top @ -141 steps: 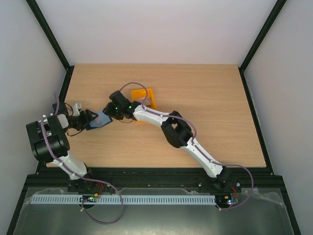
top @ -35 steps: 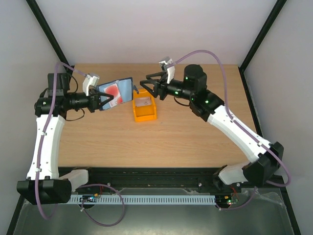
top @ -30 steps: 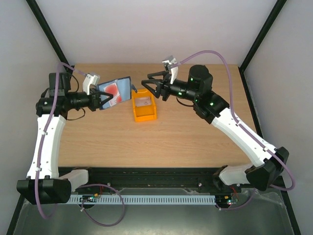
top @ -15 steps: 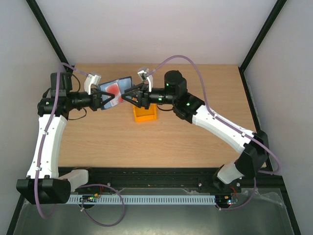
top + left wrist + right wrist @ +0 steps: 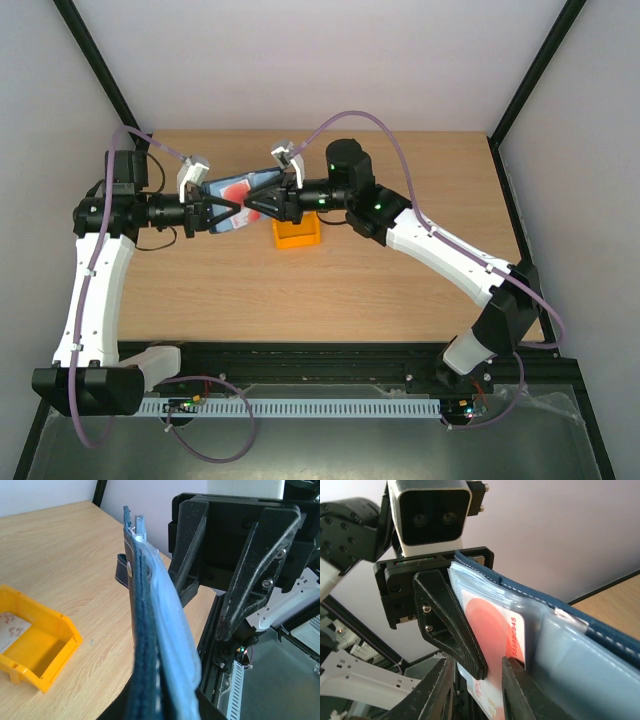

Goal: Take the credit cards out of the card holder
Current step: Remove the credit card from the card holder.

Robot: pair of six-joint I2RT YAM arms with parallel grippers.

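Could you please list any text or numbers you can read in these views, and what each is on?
"868880845" (last digits uncertain): printed beside the red spot on the credit card in the card holder.
Loose card in the orange bin: marks too blurred to read.

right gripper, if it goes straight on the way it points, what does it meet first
Most likely the red-spotted card in the card holder the left gripper holds up, just ahead of the right gripper; depth is unclear.

Orange bin [image 5: 299,236] upright on wood table [image 5: 400,170], left of table centre. Black frame posts [image 5: 533,68] rise well behind the bin, one on either side at the far corners.
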